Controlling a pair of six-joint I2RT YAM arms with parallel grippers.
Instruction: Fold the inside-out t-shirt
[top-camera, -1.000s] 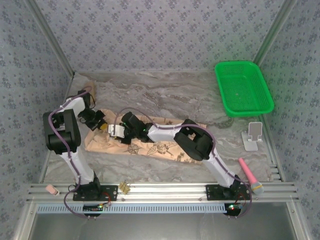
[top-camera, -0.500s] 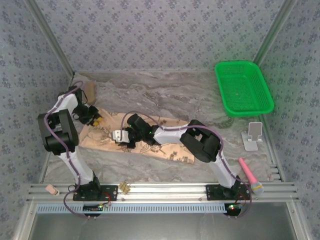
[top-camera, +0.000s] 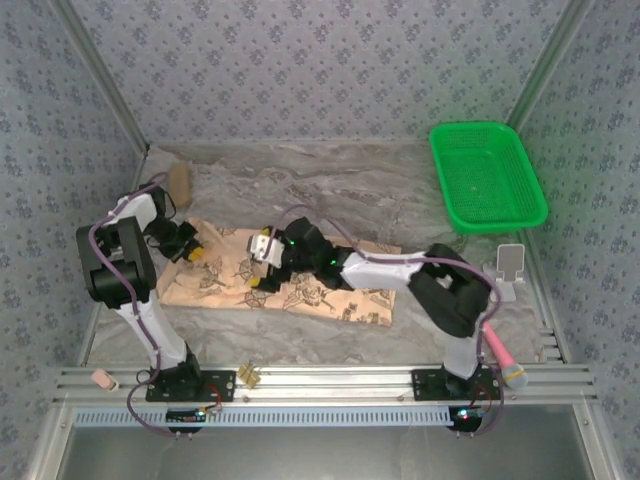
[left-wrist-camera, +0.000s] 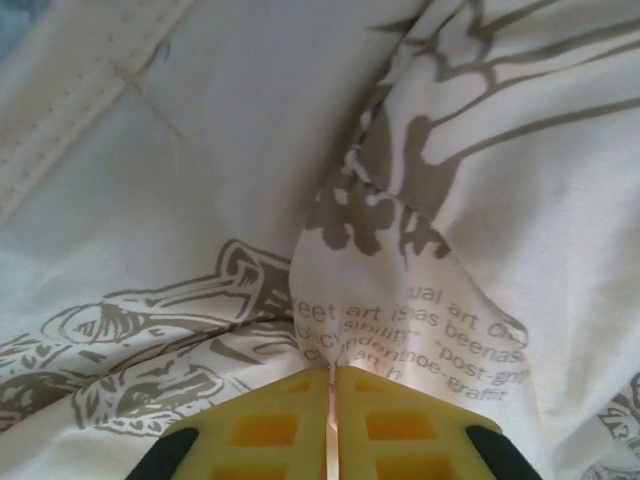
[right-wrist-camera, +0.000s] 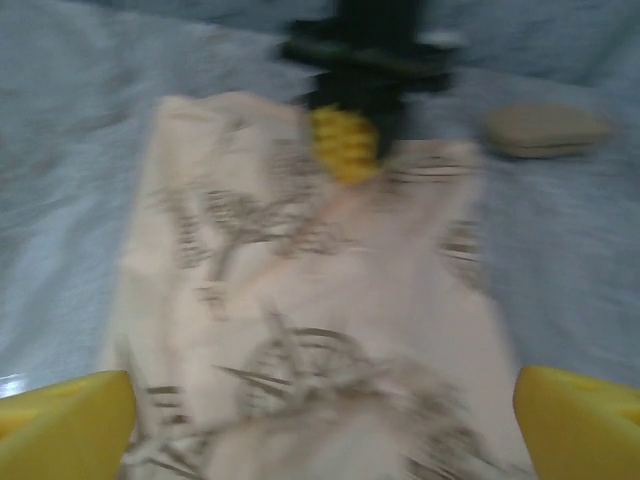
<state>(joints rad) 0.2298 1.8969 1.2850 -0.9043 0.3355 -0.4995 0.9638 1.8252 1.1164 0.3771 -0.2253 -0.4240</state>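
Pinching the t-shirt (top-camera: 320, 300) near its left end with left jaws shut tight; hovering mid-shirt with right jaws wide open. Risks bunching it if tugging one-sided.

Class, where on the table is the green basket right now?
In the top view, the green basket sits at the far right corner of the table, just beyond the white stand and well right of the t-shirt.
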